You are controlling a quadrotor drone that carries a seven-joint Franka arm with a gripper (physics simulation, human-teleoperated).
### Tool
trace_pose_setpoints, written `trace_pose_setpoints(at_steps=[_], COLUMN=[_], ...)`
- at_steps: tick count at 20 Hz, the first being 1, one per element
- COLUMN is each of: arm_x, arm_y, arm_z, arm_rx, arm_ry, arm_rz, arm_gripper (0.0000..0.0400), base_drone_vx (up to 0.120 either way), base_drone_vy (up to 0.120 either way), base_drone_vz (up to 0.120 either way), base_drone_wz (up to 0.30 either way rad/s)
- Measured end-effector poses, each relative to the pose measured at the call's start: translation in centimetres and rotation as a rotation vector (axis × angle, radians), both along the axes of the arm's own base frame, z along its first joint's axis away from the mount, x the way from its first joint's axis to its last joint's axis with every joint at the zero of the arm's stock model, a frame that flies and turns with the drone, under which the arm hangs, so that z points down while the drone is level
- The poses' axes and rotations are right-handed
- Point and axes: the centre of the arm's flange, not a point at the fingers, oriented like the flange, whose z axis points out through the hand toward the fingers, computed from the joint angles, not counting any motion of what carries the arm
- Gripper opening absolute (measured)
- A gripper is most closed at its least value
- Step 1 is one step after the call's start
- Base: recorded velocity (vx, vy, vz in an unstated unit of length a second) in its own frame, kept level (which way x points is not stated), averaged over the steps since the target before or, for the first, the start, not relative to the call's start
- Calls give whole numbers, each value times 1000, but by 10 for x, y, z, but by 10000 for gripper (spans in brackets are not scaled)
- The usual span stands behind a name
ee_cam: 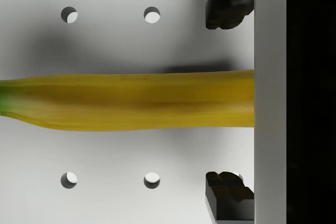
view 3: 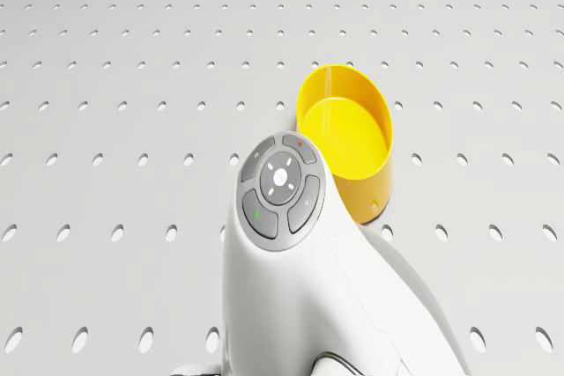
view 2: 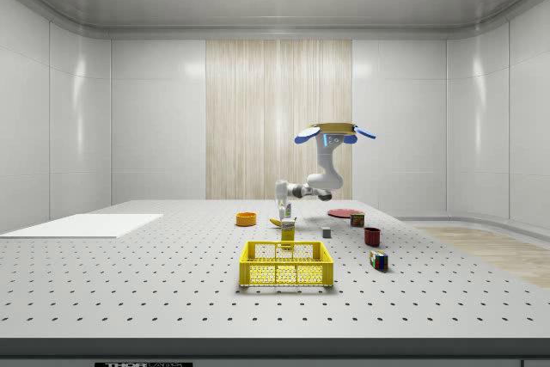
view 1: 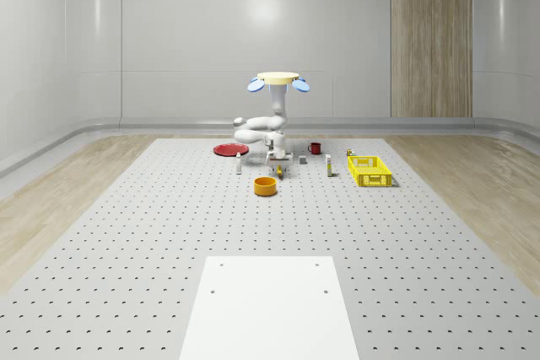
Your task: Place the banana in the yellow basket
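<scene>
The arm (view 1: 279,79) hovered mid-table as its gripper (ee_cam: 226,98) hung wide open astride the ungrasped banana (ee_cam: 131,100); the yellow basket (view 1: 369,171) still awaited it.

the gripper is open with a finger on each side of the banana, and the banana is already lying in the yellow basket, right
Not quite. The gripper is open with a finger on each side of the banana, but the wrist view shows the banana lying on the perforated table. In the whole-scene view the yellow basket stands apart, to the right.
</scene>
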Motion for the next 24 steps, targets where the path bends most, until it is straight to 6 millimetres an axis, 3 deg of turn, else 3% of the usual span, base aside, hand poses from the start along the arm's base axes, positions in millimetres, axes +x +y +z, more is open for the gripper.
trace_pose_setpoints(at_steps=[16,17,20,24], arm_x=[-8,-8,-8,-8], arm_y=[0,0,0,0], arm_z=[25,26,27,27], arm_rx=[0,0,0,0], arm_ry=[0,0,0,0], arm_rz=[0,0,0,0], arm_gripper=[400,380,259,192], base_drone_vx=[0,0,0,0], base_drone_vy=[0,0,0,0], base_drone_vz=[0,0,0,0], base_drone_wz=[0,0,0,0])
